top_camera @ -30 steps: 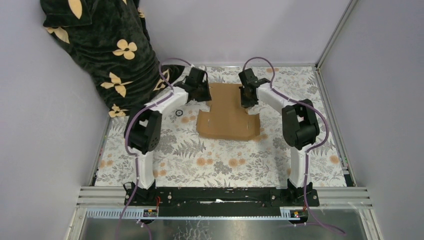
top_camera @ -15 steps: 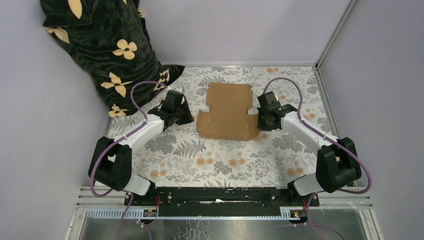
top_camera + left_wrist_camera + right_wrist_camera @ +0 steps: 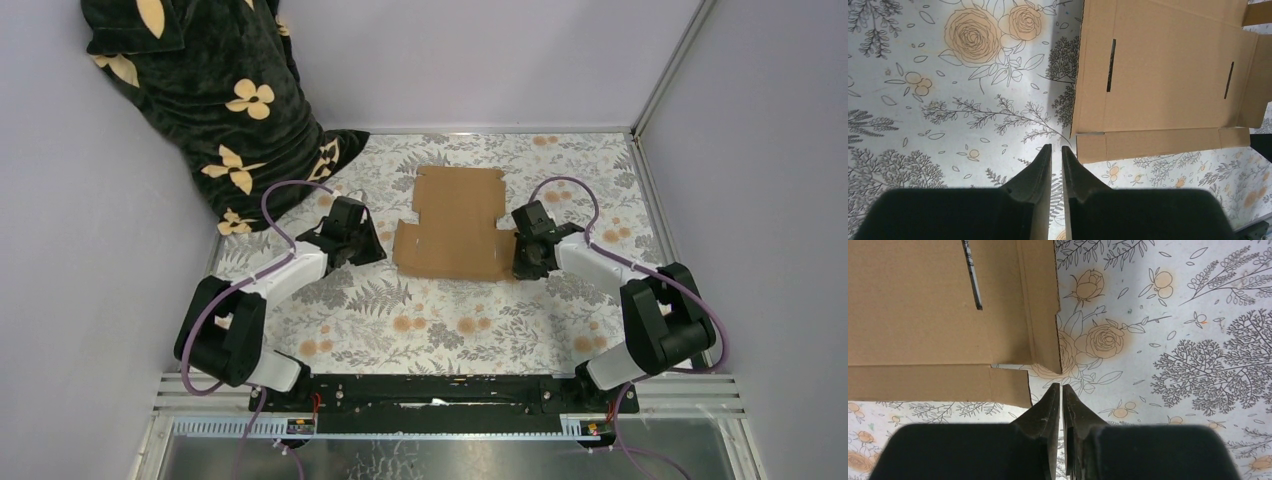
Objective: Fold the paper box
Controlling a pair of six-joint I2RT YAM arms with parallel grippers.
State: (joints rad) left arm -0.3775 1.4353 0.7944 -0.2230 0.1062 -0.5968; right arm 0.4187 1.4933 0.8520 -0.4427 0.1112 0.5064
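a flat brown paper box (image 3: 455, 225), an unfolded die-cut cardboard sheet, lies on the floral-patterned table (image 3: 440, 320), a little beyond its middle. no panel or flap stands up yet; two narrow slots show in its main panel, and a thin flap strip runs along its near edge.

the left gripper (image 3: 372, 245) sits low just beside the sheet's near left corner. in the left wrist view its two fingers are nearly closed, with only a thin slit between them, and they hold nothing. the tips (image 3: 1056, 147) point at the table right next to the corner; you cannot tell whether they touch the cardboard.

the right gripper (image 3: 522, 262) mirrors this at the near right corner. its jaws are also almost together and empty, with the tips (image 3: 1057, 386) just off the cardboard edge.

a dark flowered cloth (image 3: 220, 90) hangs at the far left, its lower end close behind the left gripper.

by the look of it, you are at the very start: both arms are lined up on the near corners and folding has not begun. the next move likely calls for slipping a fingertip under a flap edge, or opening the jaws to pinch it, then lifting along the crease while the other arm steadies the sheet.
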